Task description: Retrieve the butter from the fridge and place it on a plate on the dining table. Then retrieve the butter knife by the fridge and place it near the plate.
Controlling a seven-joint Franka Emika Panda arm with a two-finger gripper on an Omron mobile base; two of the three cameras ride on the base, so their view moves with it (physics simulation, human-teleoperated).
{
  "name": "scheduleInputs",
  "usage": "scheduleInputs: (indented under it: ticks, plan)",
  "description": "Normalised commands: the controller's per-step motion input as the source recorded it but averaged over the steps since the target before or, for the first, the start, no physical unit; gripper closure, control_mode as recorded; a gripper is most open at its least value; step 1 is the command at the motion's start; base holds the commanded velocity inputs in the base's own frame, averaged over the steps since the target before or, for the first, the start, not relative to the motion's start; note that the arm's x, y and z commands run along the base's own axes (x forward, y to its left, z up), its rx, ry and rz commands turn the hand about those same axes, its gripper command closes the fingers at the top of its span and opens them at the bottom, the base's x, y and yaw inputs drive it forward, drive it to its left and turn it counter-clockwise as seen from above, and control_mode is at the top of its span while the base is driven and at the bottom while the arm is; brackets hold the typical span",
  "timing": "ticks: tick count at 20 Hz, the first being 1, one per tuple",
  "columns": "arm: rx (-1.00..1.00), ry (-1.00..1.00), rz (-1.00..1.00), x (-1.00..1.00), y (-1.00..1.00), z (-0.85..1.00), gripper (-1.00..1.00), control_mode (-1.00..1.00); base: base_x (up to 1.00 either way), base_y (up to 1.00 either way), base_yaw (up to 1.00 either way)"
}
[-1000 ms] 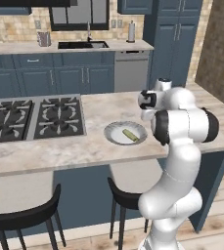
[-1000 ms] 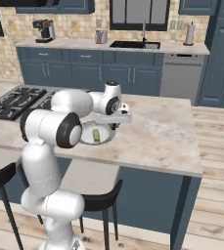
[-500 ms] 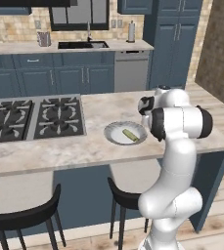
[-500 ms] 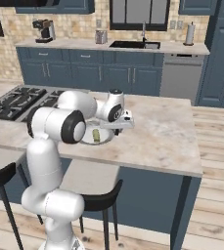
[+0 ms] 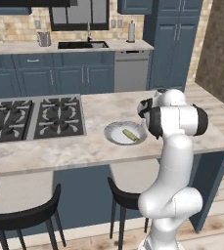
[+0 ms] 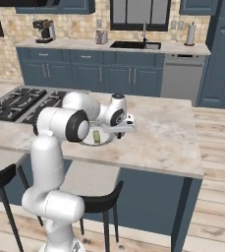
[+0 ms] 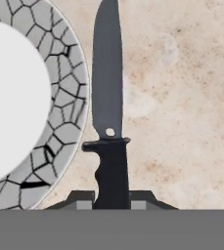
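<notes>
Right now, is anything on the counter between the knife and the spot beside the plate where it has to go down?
Nothing visible. The knife, handle in the end effector, hangs over bare marbled island top right beside the plate's rim.

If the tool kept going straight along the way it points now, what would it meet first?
The tool, holding the butter knife by its handle, looks down on the dining table. Straight on, the knife would likely touch the marbled top first, just beside the plate; the remaining gap is unclear.
</notes>
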Motion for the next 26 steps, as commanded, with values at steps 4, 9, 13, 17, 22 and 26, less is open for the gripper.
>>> scheduleInputs:
  ticks: [4,9,13,17,22,26]
  plan:
    - [0.00,0.00,0.00,0.02,-0.04,-0.18,-1.00,-1.00,0.00,0.00,0.00]
    - [0.00,0.00,0.00,0.00,0.00,-0.13,-1.00,-1.00,0.00,0.00,0.00]
    - [0.01,0.00,0.00,0.00,0.00,0.00,-1.00,-1.00,0.00,0.00,0.00]
    - [0.03,0.00,0.00,0.00,0.00,0.34,-1.00,-1.00,0.00,0.00,0.00]
    - [0.02,-0.02,0.00,-0.12,0.00,0.79,-1.00,-1.00,0.00,0.00,0.00]
    - [0.00,-0.06,0.00,-0.40,0.24,0.63,-1.00,-1.00,0.00,0.00,0.00]
